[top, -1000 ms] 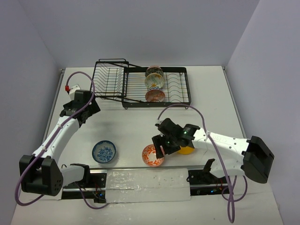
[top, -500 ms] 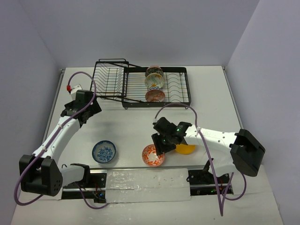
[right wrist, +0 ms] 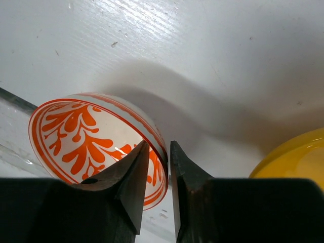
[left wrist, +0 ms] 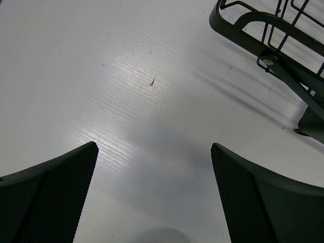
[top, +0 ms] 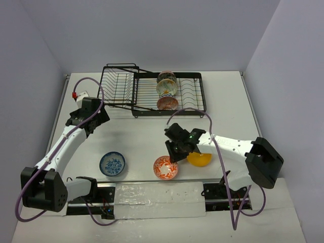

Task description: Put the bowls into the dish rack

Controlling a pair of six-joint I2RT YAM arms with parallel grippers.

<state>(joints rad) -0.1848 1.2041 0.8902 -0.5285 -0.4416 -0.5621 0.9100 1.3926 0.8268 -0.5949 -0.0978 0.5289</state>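
My right gripper (top: 171,154) is shut on the back rim of the orange-red floral bowl (top: 165,168), one finger inside and one outside (right wrist: 159,152). The bowl (right wrist: 86,134) sits flat on the table near the front edge. The plain orange-yellow bowl (top: 199,160) sits just right of it and also shows in the right wrist view (right wrist: 293,157). The blue patterned bowl (top: 112,163) sits front left. Three bowls stand in the black dish rack (top: 190,96). My left gripper (top: 97,117) is open and empty above bare table (left wrist: 152,152) beside the rack's left corner (left wrist: 268,30).
The rack's tilted basket section (top: 118,83) is at the back left. A transparent strip (top: 152,192) runs along the front edge between the arm bases. Grey walls close in the table on the left, back and right.
My right arm has swung left and its wrist has drawn back a little, uncovering more of the orange-yellow bowl. The floral bowl stays in about the same spot. The left arm has not moved.
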